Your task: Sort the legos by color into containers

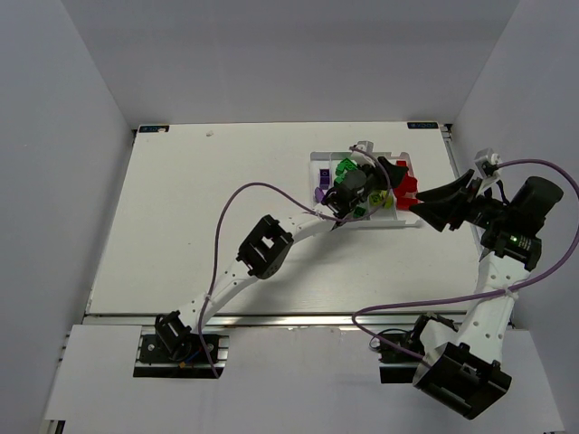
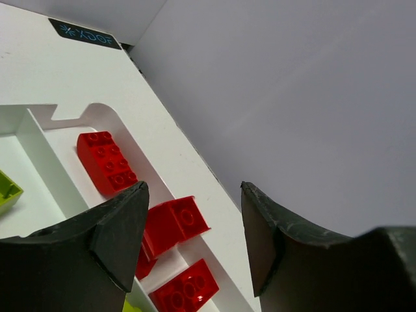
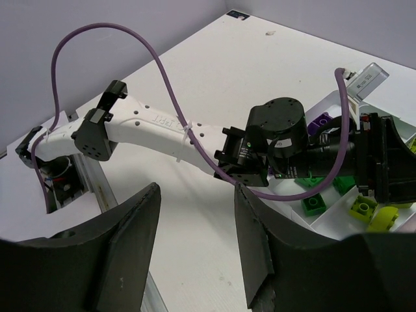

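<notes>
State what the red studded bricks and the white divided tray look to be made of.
Red studded bricks: apparently hard moulded plastic, glossy, judging by highlights on crisp studs and edges. Shallow white divided tray: probably thin moulded plastic, smooth and fairly matt, given its rounded corners and thin raised dividers.

red legos (image 2: 104, 162), white tray (image 2: 45, 153), purple cable (image 3: 110, 26)

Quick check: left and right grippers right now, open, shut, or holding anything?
Left gripper: open, nothing between its fingers, over the red legos.
Right gripper: open, empty.
</notes>
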